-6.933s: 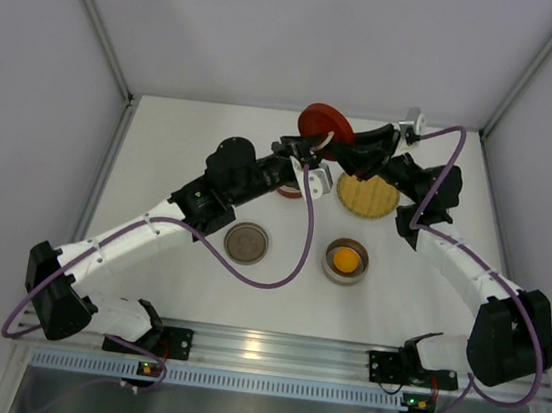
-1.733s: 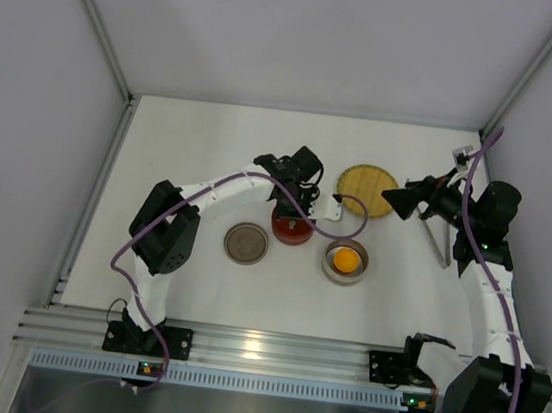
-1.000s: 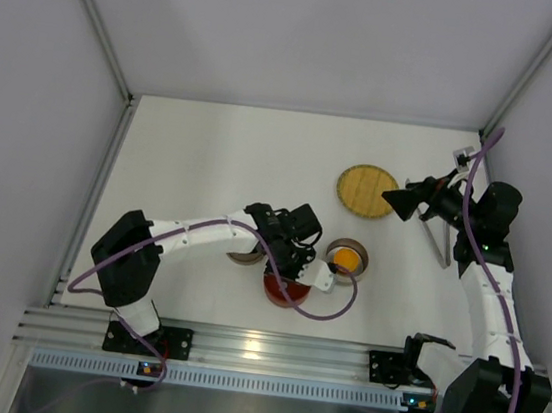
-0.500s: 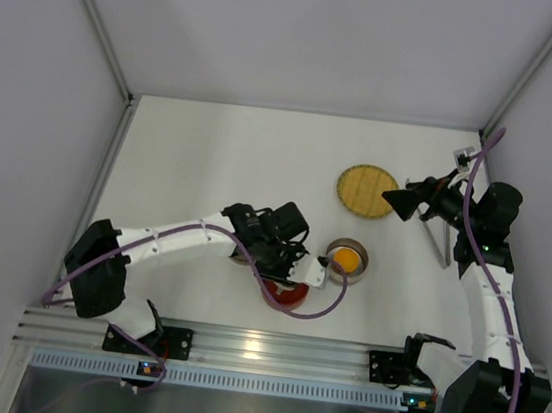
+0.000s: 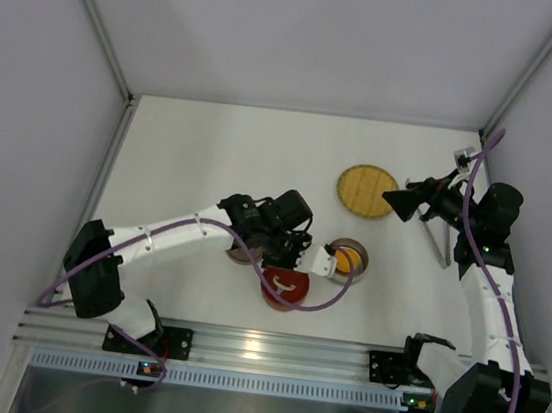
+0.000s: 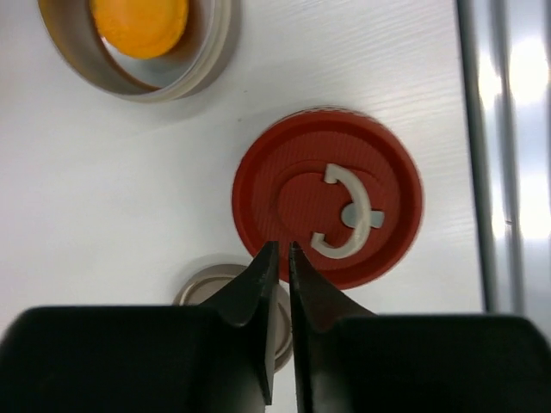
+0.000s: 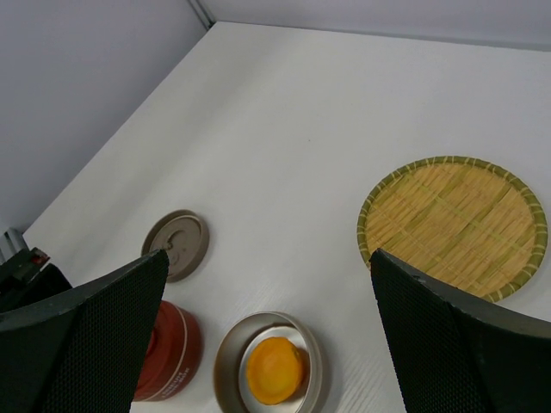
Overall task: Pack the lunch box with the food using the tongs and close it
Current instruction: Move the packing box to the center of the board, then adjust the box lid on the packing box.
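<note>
We see the left gripper (image 6: pixel 277 258) over the rim of the red lunch box (image 6: pixel 327 196), its fingers almost together with only a slit between them and nothing in it; the box stands on the table (image 5: pixel 201 157) with its lid on, near a grey lid (image 7: pixel 175 243); the orange-yellow piece (image 7: pixel 274 368) lies in a metal bowl (image 7: pixel 225 361) beside it; the right gripper (image 7: pixel 267 256) hangs spread wide and empty near the woven plate (image 7: pixel 452 224); the tongs (image 5: pixel 442 250) lie on the table beside the right arm.
</note>
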You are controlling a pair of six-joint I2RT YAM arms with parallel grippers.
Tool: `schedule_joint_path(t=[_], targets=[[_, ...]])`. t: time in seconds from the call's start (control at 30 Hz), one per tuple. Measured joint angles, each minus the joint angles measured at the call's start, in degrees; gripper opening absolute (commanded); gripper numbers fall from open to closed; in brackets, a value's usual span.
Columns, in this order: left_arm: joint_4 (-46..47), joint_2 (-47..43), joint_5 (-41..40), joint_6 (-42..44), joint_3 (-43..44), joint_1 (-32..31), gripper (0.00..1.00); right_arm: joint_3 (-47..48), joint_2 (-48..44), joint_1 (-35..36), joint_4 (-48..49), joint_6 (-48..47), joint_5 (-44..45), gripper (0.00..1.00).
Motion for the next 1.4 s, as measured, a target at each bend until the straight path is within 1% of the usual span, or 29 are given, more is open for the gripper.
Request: schedule_joint_path(t=[0.1, 0.17, 0.23, 0.3, 0.43, 0.53, 0.7, 0.83, 0.9, 0.97, 1.03, 1.07, 1.17, 1.27, 1.4], targets=[[-6.2, -0.5, 4.3, 2.0, 2.8, 0.1, 0.05, 0.0, 0.0, 0.0, 0.0, -0.1, 0.0, 0.99], [-11.2, -0.8, 7.5, 3.2, 4.4, 0.1, 0.04, 0.0, 0.0, 0.0, 0.0, -0.1, 0.0, 0.99], [-14.7, -1.0, 9.6, 3.7, 4.5, 0.1, 0.04, 0.0, 0.0, 0.0, 0.0, -0.1, 0.0, 0.99], [-16.1, -1.5, 10.5, 3.5, 2.6, 0.1, 0.04, 0.0, 0.0, 0.0, 0.0, -0.1, 0.0, 0.99], [-14.3, -3.5, 8.8, 0.4, -4.9, 0.1, 0.08, 0.0, 0.0, 0.0, 0.0, -0.1, 0.0, 1.00], [-10.6, -3.8, 6.7, -2.5, -8.1, 0.1, 0.14, 0.0, 0.0, 0.0, 0.0, -0.1, 0.0, 0.99], [-2.5, -3.8, 4.8, -5.9, -9.1, 0.1, 0.28, 0.0, 0.0, 0.0, 0.0, -0.2, 0.0, 0.99], [1.8, -3.6, 4.3, -7.1, -9.2, 0.1, 0.35, 0.0, 0.0, 0.0, -0.3, -0.7, 0.1, 0.99], [3.0, -3.4, 4.3, -7.3, -9.2, 0.1, 0.36, 0.0, 0.0, 0.0, -0.5, -1.0, 0.2, 0.99], [3.8, -3.2, 4.3, -7.4, -9.2, 0.1, 0.35, 0.0, 0.0, 0.0, -0.6, -1.1, 0.2, 0.99], [4.2, -2.9, 4.4, -7.3, -9.2, 0.1, 0.29, 0.0, 0.0, 0.0, -0.7, -1.3, 0.3, 0.99], [4.2, -2.9, 4.5, -7.3, -9.2, 0.1, 0.18, 0.0, 0.0, 0.0, -0.9, -1.4, 0.3, 0.99], [4.0, -3.2, 5.8, -6.8, -9.2, 0.1, 0.06, 0.0, 0.0, 0.0, -1.1, -1.6, 0.3, 0.99], [2.9, -4.9, 7.8, -5.6, -9.6, 0.1, 0.02, 0.0, 0.0, 0.0, -1.3, -1.6, 0.4, 0.99], [0.3, -7.6, 10.5, -4.5, -9.9, 0.1, 0.02, 0.0, 0.0, 0.0, -1.3, -1.6, 0.5, 0.99]])
